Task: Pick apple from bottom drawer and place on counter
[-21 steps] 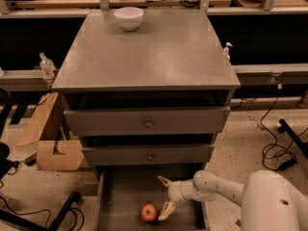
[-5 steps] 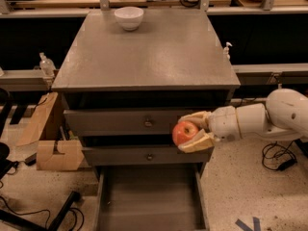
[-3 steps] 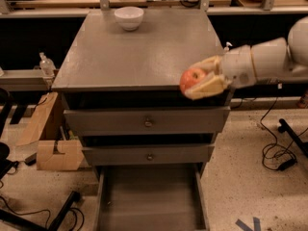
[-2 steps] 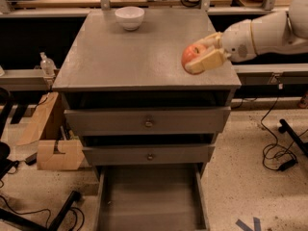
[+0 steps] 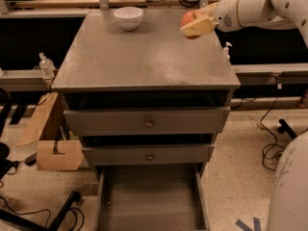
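Jaws of the gripper [image 5: 193,25] are clenched on the small round red-orange apple [image 5: 187,19]. One cream-coloured finger [image 5: 198,28] lies across the fruit's front and lower side, so only the apple's upper left part shows beyond it. That part is red-orange with a paler yellowish patch near the top. The held apple is over the far right part of the broad flat grey metal tabletop [image 5: 144,57] of the drawer cabinet. It does not touch the surface.

At the far left, a brown cardboard box [image 5: 53,150] sits on the floor beside the cabinet, and a small clear bottle [image 5: 45,64] stands on a ledge above it. A white round bowl [image 5: 128,17] rests at the back of the tabletop, left of centre and well apart from the apple. Below the top, two wide grey drawers with round knobs, the upper one [image 5: 147,121] and the middle one [image 5: 149,155], are closed. The lowest, narrow grey metal bottom drawer [image 5: 149,196] is pulled out, its plain grey floor showing. To the right, the white robot arm [image 5: 260,6] reaches in from the upper right corner toward the apple, and the robot's white body [image 5: 288,191] fills the lower right.
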Available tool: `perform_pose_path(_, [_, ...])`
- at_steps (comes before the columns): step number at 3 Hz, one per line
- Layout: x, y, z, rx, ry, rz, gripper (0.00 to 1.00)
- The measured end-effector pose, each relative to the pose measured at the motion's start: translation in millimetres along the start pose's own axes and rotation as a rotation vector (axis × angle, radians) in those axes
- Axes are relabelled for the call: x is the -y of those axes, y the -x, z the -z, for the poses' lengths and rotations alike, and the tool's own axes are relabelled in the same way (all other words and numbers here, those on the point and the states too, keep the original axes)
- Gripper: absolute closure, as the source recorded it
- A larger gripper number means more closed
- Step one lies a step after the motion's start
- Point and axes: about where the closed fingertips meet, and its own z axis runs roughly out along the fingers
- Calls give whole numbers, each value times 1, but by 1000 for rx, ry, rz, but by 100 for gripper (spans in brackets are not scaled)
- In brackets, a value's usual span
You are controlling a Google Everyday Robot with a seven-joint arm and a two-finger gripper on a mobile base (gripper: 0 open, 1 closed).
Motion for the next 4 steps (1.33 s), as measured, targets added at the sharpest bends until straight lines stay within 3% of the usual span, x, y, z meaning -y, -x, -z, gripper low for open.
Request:
perform_pose_path(1, [30, -16, -37, -25, -50, -17, 100])
perform_pose_path(2, [41, -41, -69, -102, -43, -47, 100])
perform_pose_path(3, [43, -54, -73, -142, -32, -58, 100])
perform_pose_path(4, [43, -54, -73, -142, -32, -58, 100])
